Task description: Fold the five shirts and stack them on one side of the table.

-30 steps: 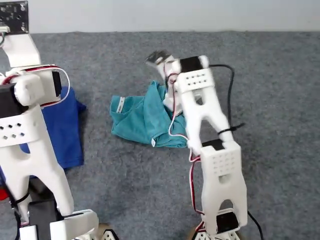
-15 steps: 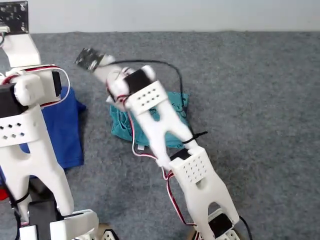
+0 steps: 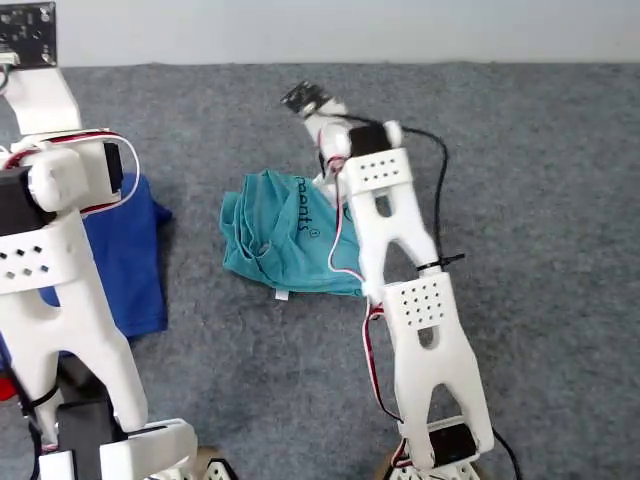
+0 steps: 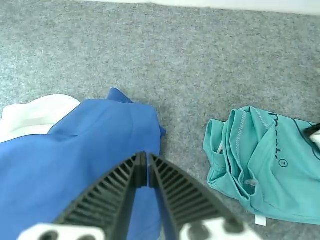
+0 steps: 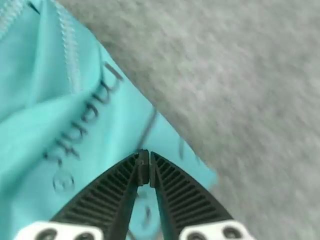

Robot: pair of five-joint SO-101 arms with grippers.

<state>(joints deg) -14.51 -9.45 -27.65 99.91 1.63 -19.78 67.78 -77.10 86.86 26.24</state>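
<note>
A teal shirt [image 3: 285,235] lies folded in a rough bundle at the table's middle, its printed side up. My right arm [image 3: 375,190] stretches over the shirt's right edge. My right gripper [image 5: 144,167] is shut just above the teal shirt [image 5: 65,130] near its edge, with nothing between the fingers. A blue shirt [image 3: 125,250] lies flat at the left, on top of a white shirt [image 4: 35,112]. My left gripper [image 4: 148,170] hangs shut over the blue shirt [image 4: 75,155], holding nothing. The teal shirt [image 4: 265,165] lies off to its side.
Grey carpet-like cloth [image 3: 540,200] covers the table, with open room to the right of the teal shirt and behind it. A bit of red cloth [image 3: 6,386] shows at the left edge, beside the left arm's base [image 3: 60,300].
The right arm swung left across the teal shirt, carrying its right part over, then came back to the shirt's right edge. The shirt now shows its printed side. The left arm stayed still.
</note>
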